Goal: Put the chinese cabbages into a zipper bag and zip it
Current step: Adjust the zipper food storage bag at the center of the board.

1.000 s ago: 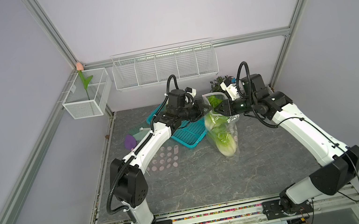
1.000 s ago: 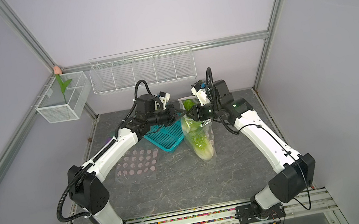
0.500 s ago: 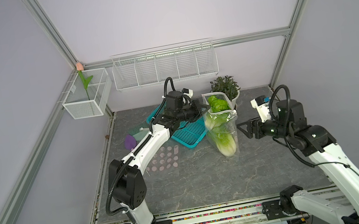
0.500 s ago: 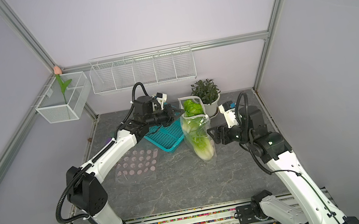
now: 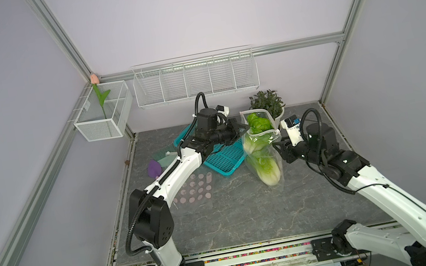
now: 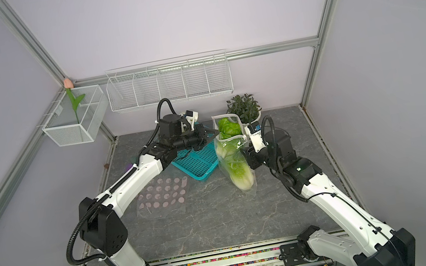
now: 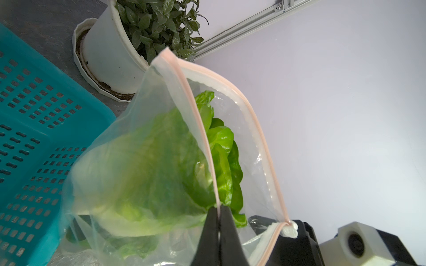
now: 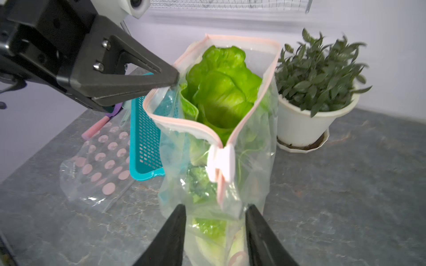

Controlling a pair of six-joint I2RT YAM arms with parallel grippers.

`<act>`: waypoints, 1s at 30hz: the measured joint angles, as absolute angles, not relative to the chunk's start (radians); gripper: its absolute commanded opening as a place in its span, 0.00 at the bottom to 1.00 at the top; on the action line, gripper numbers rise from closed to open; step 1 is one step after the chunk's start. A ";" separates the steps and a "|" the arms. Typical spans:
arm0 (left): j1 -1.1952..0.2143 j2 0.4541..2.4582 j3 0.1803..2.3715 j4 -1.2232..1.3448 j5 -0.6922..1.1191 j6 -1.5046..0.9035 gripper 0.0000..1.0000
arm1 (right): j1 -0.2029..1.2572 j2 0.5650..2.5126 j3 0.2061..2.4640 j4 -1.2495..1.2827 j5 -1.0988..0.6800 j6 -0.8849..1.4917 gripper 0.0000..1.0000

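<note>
one second on, left hand (image 5: 244,129) still pinches the zipper bag (image 5: 262,158) rim; right hand (image 8: 215,208) returned, open.

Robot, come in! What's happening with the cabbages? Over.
Left claw shut on zipper bag rim. Right claw open, near slider. Chinese cabbages inside, bag unzipped. Leaf tops crowd the opening.
</note>
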State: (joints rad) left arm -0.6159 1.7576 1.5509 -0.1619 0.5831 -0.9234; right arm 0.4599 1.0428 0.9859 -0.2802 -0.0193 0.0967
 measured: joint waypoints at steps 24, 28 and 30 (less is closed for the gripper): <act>-0.616 1.758 1.551 -0.161 0.584 -0.924 0.00 | 0.446 1.078 0.965 -0.153 0.011 0.064 0.07; -0.616 1.753 1.542 -0.143 0.584 -0.941 0.00 | 0.423 1.078 0.966 -0.153 0.002 0.051 0.07; -0.617 1.735 1.515 -0.122 0.583 -0.962 0.00 | 0.405 1.077 0.977 -0.165 -0.028 0.039 0.07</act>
